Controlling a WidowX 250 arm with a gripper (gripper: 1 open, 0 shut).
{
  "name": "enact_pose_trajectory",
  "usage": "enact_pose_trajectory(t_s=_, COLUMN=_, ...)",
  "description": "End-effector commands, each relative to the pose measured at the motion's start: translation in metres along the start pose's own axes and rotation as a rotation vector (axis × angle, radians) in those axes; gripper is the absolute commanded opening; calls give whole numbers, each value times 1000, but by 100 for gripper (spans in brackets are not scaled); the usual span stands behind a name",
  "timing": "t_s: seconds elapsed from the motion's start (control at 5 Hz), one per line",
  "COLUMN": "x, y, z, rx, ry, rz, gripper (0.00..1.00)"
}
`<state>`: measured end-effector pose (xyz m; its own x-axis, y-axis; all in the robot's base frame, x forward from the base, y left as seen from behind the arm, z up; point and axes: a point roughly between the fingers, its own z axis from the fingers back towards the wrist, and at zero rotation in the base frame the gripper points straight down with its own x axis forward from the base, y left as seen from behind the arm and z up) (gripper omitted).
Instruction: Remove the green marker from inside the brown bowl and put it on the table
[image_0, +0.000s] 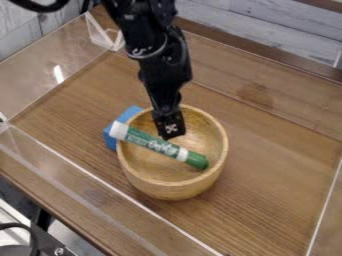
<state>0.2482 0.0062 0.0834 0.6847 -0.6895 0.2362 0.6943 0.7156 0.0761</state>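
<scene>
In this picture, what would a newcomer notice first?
First, the round light-brown wooden bowl near the centre, with a green-and-white marker slanting inside it. Next, the black robot pincer reaching down from above, over the bowl's far side. A blue block sits beside the bowl's left side.
</scene>
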Motion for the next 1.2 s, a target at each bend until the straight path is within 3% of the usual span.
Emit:
enact_pose_trajectory(t_s=0.0, x=8, y=-2, z=-4, rx=16, ry=-18, rz=-27, gripper=100)
enact_pose_trajectory(t_s=0.6, x=8, y=-10, z=-34, rx=2, ry=-10, rz=-32, gripper=100)
enact_pose_trajectory(t_s=0.8, x=8, y=-11, z=-39, rx=1, ry=-9, rz=-30, gripper=0)
enact_pose_trajectory(t_s=1.0, x=8, y=-10, z=-36, rx=1, ry=-6, rz=-29, gripper=0)
